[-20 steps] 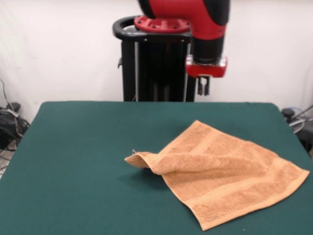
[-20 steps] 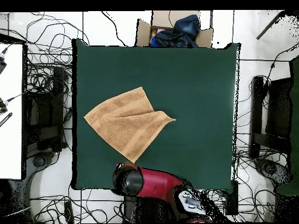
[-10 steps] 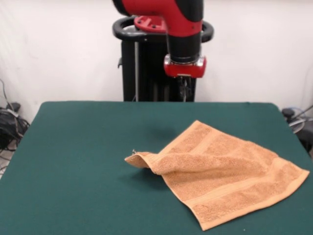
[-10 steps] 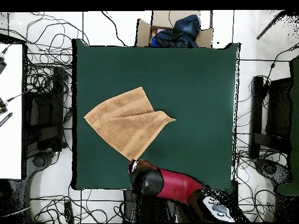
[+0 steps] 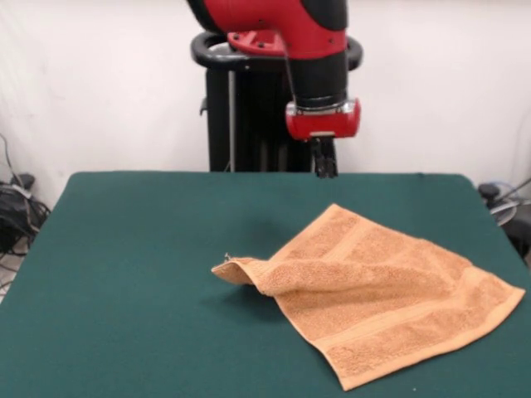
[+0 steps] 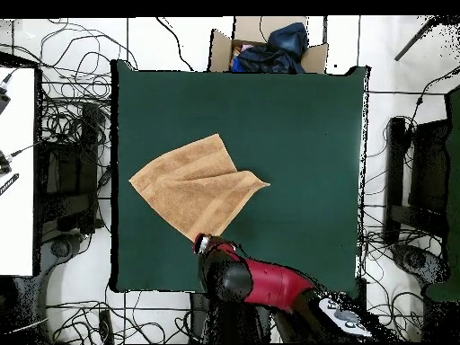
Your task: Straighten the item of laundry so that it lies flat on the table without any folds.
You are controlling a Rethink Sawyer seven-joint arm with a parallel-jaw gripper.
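- Against the frame half a second earlier, we see the gripper (image 5: 324, 168) shifted a little to the right in the front view and sitting slightly lower; in the overhead view the red arm (image 6: 260, 283) reaches a touch further up over the table's near edge.
- The towel (image 5: 373, 286) lies as it did in both earlier frames, with the same outline and the same fold.
- We find no brand, label or readable writing on the arm, the towel or the table (image 5: 124, 274).
- The gripper's fingers read as one dark, narrow shape against the black pedestal (image 5: 249, 108); we cannot tell whether they are parted or closed. It hangs above the table's far edge, apart from the towel.
- The towel rests on the right half of the table in the front view, set diagonally, with one corner (image 5: 228, 269) folded over and raised off the cloth. What lies under that fold is hidden.
- In the overhead view the towel (image 6: 193, 189) sits left of centre, and the arm's wrist covers the gripper and hides the towel's lowest corner.
- The arm's upper part is cut off by the top edge of the front view.
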